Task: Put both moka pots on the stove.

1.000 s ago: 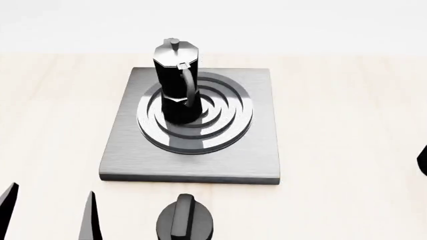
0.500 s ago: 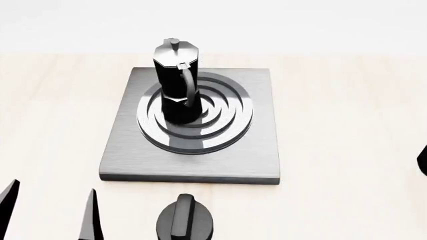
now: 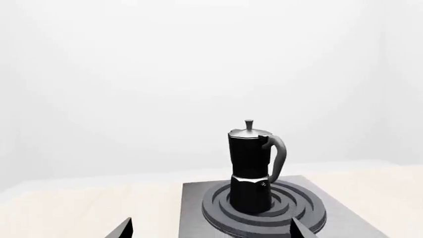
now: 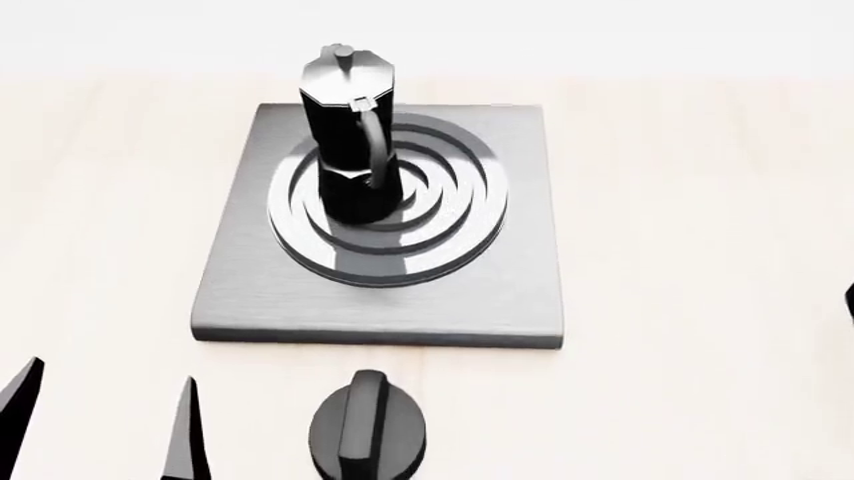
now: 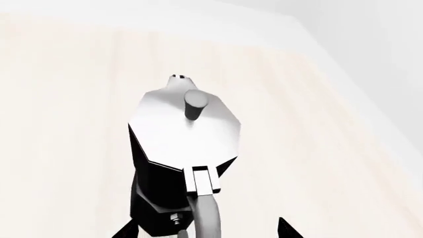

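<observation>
One moka pot upright on stove burner at upper centre, dial knob at lower edge, left gripper fingers spread at lower left, second moka pot on table below right gripper, its closure indeterminable.

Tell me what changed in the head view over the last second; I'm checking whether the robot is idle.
The whole view shifted slightly: the stove, the moka pot on its burner and the dial knob all sit a bit differently in frame, so the head camera moved. The pot stays upright on the burner, untouched; the left tool remains open.
</observation>
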Available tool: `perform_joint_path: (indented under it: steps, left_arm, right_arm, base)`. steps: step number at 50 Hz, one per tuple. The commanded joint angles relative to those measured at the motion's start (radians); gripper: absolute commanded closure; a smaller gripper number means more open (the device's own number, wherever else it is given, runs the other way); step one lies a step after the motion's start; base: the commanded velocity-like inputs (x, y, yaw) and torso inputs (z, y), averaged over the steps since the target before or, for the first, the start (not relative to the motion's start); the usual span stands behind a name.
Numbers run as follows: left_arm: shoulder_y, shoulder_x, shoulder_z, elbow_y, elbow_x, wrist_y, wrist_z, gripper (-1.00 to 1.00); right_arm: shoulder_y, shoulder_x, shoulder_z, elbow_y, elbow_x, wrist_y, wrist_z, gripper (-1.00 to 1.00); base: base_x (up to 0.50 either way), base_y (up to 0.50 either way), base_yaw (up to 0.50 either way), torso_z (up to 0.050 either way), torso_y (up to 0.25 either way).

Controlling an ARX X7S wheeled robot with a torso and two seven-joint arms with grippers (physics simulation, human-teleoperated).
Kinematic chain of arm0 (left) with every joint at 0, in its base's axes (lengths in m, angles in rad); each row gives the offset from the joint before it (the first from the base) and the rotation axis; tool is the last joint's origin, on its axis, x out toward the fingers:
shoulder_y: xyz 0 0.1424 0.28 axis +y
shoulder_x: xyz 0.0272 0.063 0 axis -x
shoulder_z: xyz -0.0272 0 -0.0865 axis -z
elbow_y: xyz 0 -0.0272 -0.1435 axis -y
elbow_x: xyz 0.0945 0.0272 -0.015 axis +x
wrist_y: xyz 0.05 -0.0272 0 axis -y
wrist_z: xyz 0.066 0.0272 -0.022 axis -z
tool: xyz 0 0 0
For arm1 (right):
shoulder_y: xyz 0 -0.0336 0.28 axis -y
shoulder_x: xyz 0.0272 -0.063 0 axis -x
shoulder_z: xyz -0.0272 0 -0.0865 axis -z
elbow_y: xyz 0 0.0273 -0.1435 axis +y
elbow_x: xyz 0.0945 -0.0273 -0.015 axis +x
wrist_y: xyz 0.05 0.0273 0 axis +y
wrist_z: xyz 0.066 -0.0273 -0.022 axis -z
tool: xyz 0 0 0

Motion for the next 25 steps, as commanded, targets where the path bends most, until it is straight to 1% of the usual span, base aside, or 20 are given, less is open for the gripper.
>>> perform_joint_path:
  steps: [1,6,25]
  left_arm:
    - [-0.004,-0.001,0.001,-0.004,-0.002,0.0,-0.001,-1.0]
    - [-0.006,-0.001,0.002,-0.007,-0.006,0.0,0.0,-1.0]
    - [-0.014,-0.002,0.003,-0.01,-0.013,-0.003,-0.002,-1.0]
  right_arm:
    - [-0.013,-0.006,0.006,0.016,0.002,-0.013,-0.001,-1.0]
    - [-0.022,-0.02,0.011,0.05,0.001,-0.031,-0.011,-1.0]
    - [-0.083,-0.077,0.034,0.162,0.008,-0.113,-0.053,-1.0]
  base:
    - [0.0,0.0,0.0,0.0,-0.076]
    - [0.0,0.0,0.0,0.0,-0.073]
    - [0.0,0.0,0.0,0.0,0.0]
